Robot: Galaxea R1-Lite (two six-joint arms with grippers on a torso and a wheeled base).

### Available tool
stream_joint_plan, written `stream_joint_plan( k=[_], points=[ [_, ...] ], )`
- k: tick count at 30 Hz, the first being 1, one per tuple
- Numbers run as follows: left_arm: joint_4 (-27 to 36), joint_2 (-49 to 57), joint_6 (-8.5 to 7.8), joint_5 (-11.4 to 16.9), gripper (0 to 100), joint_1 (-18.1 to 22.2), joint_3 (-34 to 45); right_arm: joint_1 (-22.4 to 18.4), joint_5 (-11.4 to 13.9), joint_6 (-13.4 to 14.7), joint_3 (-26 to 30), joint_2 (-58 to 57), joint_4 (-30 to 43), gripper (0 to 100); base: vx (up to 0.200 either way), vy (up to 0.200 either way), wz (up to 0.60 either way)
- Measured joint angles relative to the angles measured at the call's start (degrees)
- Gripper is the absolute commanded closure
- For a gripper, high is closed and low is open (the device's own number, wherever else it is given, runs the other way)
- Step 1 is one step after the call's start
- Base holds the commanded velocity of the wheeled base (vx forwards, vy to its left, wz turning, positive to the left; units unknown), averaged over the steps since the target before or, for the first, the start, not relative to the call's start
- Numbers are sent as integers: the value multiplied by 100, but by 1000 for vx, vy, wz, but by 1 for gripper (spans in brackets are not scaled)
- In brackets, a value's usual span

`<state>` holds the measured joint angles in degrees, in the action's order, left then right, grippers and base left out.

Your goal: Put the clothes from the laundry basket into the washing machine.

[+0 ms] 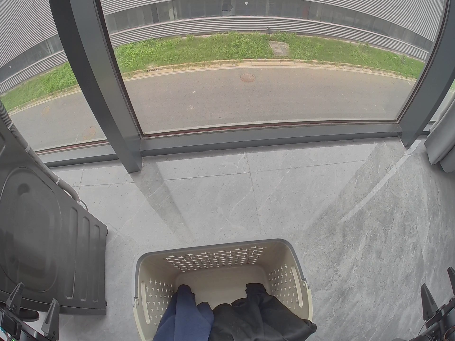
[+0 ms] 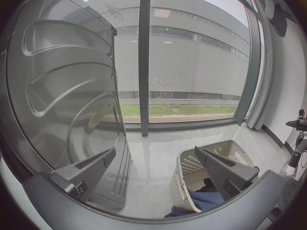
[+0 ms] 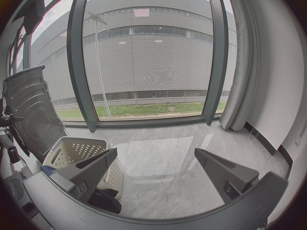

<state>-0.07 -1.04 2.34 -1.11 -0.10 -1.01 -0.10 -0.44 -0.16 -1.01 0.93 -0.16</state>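
Observation:
A cream laundry basket [image 1: 220,261] stands on the floor in front of me. It holds a dark blue garment [image 1: 185,318] and a black garment [image 1: 260,316] that droop over its near rim. The grey washing machine stands at the left. My left gripper [image 1: 31,309] is low at the left, open and empty, beside the washing machine. My right gripper [image 1: 441,294] is low at the right, open and empty, away from the basket. In the left wrist view the basket [image 2: 188,166] and blue garment [image 2: 204,200] lie beyond the left gripper [image 2: 153,160]. The right wrist view shows the right gripper [image 3: 155,162] open above the floor, with the basket [image 3: 76,149] off to one side.
Grey marble floor tiles [image 1: 308,200] spread ahead to a tall window with a dark frame post [image 1: 95,72]. A pale curtain [image 1: 443,140] hangs at the right. A white wall [image 3: 275,80] with dark skirting runs along that side.

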Motion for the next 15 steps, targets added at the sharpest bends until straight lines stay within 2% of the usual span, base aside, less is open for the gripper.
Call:
stream_joint_plan(
  k=[5, 15],
  points=[
    [0, 2, 1, 0, 0, 0, 0, 0, 0, -2, 0, 0, 2, 0, 200, 0, 0],
    [0, 0, 0, -1, 0, 2, 0, 2, 0, -5, 0, 0, -5, 0, 0, 0, 0]
  ],
)
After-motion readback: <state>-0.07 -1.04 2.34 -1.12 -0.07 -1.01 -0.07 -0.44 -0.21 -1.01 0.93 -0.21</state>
